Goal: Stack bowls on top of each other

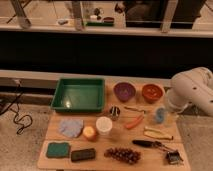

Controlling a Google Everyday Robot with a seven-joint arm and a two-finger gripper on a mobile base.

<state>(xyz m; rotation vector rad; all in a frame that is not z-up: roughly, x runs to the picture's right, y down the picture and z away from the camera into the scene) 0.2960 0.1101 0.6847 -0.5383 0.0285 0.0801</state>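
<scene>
White and thick-limbed, the robot's arm (192, 92) fills the right edge of the frame at mid height. It is folded into a rounded elbow, and its lower end reaches in over the right end of the wooden table (117, 139). The gripper is hidden behind that bulk at the right side. Its jaws stand wide apart and nothing is in them.

Both bowls sit upright on the far side of the table, right of centre. The purple bowl (124, 91) is just beside the orange-red bowl (152, 92), apart and not stacked. The orange-red one is the nearer to the arm.

Left of the purple bowl lies the green tray (78, 94). Below the orange-red bowl, close under the arm's lower end, stands a small light-blue cup (160, 115).

Between the bowls and the near edge of the table are:
- a small dark metal cup (115, 111)
- an orange carrot-shaped piece (133, 122)
- a white cup (104, 125)
- a round orange fruit (90, 132)
- a blue-grey cloth (71, 126)

Along the bottom of the frame lie:
- a green sponge (58, 149)
- a dark block (83, 154)
- a bunch of grapes (122, 155)
- a dark-handled tool (147, 144)
- a pale yellow strip (157, 133)
- a small dark object (173, 157) in the lower right that I cannot make out
</scene>
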